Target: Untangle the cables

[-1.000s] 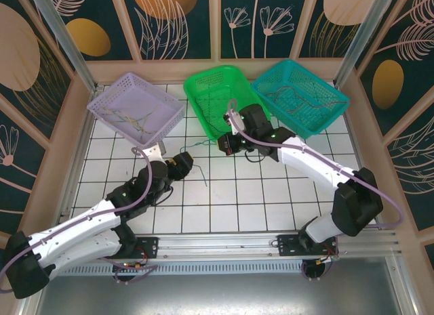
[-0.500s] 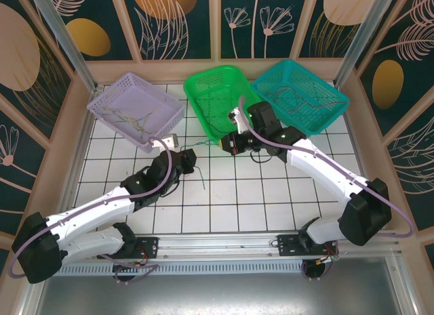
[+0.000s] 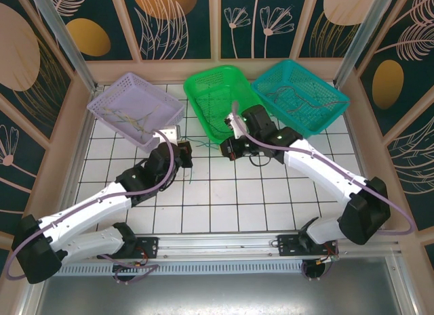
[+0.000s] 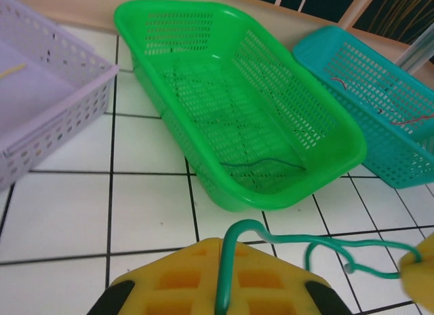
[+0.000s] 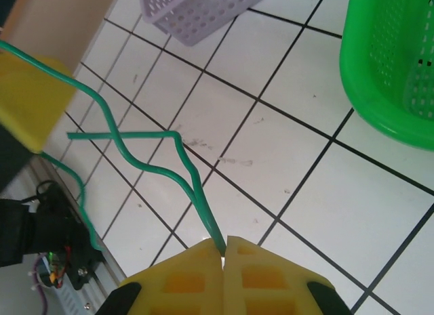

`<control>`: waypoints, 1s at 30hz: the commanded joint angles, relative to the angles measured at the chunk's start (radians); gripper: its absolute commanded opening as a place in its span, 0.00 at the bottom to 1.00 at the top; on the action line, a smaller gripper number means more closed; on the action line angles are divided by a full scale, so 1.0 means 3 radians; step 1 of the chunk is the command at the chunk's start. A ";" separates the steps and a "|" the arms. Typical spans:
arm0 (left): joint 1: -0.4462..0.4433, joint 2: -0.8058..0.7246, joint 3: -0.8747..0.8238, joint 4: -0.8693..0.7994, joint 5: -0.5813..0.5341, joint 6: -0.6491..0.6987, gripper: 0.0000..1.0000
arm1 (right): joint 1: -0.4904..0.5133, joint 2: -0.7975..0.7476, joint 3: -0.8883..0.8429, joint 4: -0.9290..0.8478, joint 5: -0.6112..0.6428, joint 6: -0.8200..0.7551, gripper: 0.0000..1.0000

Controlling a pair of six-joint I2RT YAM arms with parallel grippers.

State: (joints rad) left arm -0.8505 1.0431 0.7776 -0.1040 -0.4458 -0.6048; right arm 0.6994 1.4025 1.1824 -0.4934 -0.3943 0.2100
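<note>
A thin green cable (image 3: 202, 143) stretches high over the white tiles between my two grippers. My left gripper (image 3: 183, 152) is shut on one part of it; in the left wrist view the cable (image 4: 319, 243) loops out of the closed yellow pads (image 4: 190, 274). My right gripper (image 3: 228, 148) is shut on the other part, and two green strands (image 5: 139, 135) run from its pressed pads (image 5: 183, 281) toward the left pad (image 5: 30, 105). More cables lie in the baskets: yellowish ones (image 3: 134, 118), dark and red ones (image 3: 298, 98), and a dark one (image 4: 264, 167).
Three baskets stand along the back: lilac (image 3: 102, 101), green (image 3: 196, 81) and teal (image 3: 339, 98). The green basket's near corner (image 4: 258, 200) is right in front of both grippers. Wooden walls close in the tiled table (image 3: 237, 200).
My left arm has reached up and toward the baskets, and its jaws have shut on the green cable. The right gripper has stayed shut near the green basket.
</note>
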 commanded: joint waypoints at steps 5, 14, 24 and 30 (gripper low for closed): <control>0.0012 -0.0015 0.0291 -0.0102 0.0533 0.0579 0.00 | -0.0064 0.0200 0.0176 -0.0246 0.0422 0.0139 0.00; -0.0226 -0.0049 0.0215 -0.0151 0.0613 0.0514 0.00 | -0.0429 0.0320 0.0422 0.0166 -0.0058 0.0440 0.00; -0.0219 0.0053 0.0419 -0.0486 0.0157 0.0629 0.00 | -0.0462 -0.0107 0.0207 -0.0115 -0.0195 -0.0115 0.28; -0.0158 0.0020 0.0446 -0.0437 0.0598 0.0986 0.00 | -0.0486 -0.0470 -0.0087 0.0166 -0.0597 -0.0304 0.38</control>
State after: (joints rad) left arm -0.9131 1.0550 0.8753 -0.2173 -0.3298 -0.3954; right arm 0.5537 1.3010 1.1915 -0.4904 -0.5030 0.1837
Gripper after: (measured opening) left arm 0.068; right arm 0.371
